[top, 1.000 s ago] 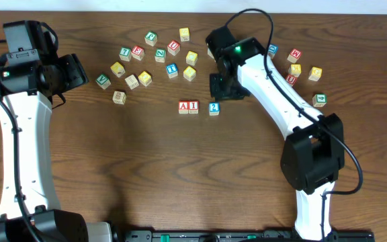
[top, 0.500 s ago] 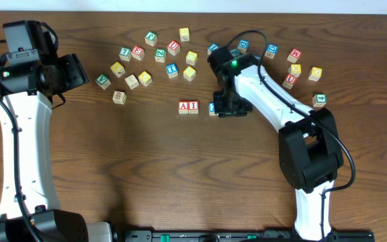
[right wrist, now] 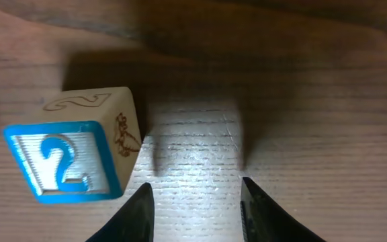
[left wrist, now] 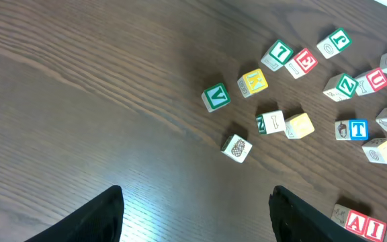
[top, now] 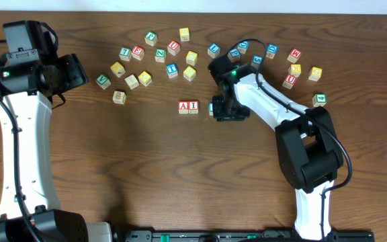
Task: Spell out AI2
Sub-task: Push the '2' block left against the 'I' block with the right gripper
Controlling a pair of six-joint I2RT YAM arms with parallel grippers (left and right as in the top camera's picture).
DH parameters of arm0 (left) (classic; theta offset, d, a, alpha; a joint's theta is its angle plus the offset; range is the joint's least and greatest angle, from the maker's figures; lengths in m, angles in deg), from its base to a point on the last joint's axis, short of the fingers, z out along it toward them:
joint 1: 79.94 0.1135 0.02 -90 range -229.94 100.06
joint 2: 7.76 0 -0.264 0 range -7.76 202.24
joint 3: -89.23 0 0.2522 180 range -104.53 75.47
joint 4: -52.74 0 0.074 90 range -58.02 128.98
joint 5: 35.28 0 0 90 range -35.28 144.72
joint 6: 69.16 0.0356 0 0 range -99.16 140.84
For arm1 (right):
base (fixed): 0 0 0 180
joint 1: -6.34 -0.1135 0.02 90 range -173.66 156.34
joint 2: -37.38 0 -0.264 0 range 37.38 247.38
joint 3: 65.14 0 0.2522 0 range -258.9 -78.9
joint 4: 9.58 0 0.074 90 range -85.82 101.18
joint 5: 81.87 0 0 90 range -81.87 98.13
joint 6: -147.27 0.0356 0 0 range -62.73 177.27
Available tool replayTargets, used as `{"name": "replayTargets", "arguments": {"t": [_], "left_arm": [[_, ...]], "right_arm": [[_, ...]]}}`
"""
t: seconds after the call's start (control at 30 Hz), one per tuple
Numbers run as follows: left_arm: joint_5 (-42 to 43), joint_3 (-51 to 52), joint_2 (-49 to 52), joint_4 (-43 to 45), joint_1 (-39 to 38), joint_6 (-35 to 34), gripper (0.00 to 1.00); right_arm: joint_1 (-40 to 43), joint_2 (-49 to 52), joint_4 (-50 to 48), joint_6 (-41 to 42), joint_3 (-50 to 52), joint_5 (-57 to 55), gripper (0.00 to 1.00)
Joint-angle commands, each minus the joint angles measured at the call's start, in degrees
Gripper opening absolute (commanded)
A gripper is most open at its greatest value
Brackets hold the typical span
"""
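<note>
The A cube [top: 184, 106] and the I cube [top: 193, 106] stand side by side, touching, at mid table; they also show at the lower right of the left wrist view, A cube [left wrist: 355, 220] and I cube [left wrist: 373, 227]. The blue-bordered 2 cube [top: 212, 107] sits a short gap to their right. My right gripper [top: 227, 109] is low over the table just right of it. In the right wrist view the 2 cube [right wrist: 62, 161] lies outside the left finger [right wrist: 136, 215], and the right gripper [right wrist: 195, 210] is open over bare wood. My left gripper [left wrist: 197, 218] hangs open and empty, far left.
Several loose letter cubes are scattered along the back of the table, one cluster [top: 160, 55] at the left and another [top: 293, 67] at the right. A green 4 cube [top: 319, 99] lies right of my right arm. A pale cube [top: 119, 97] sits alone.
My right gripper has come down from behind toward the table's front, ending right beside the 2 cube, and its jaws have widened a little. The cubes and left arm have not moved.
</note>
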Motion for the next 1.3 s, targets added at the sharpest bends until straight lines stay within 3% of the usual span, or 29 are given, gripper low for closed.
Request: {"name": "replayTargets", "arguments": {"t": [0.0, 0.37, 0.67, 1.27], "left_arm": [[-0.48, -0.5, 0.2, 0.04, 0.0, 0.28, 0.69], [-0.48, -0.5, 0.2, 0.04, 0.0, 0.28, 0.69], [-0.48, -0.5, 0.2, 0.04, 0.0, 0.28, 0.69], [-0.48, -0.5, 0.2, 0.02, 0.0, 0.31, 0.69]], "right_arm": [[0.07, 0.48, -1.29, 0.76, 0.57, 0.11, 0.37], [-0.61, 0.48, -4.35, 0.48, 0.57, 0.33, 0.38], [1.46, 0.44, -0.7, 0.33, -0.07, 0.74, 0.34], [2.49, 0.48, -9.29, 0.37, 0.22, 0.83, 0.38]]}}
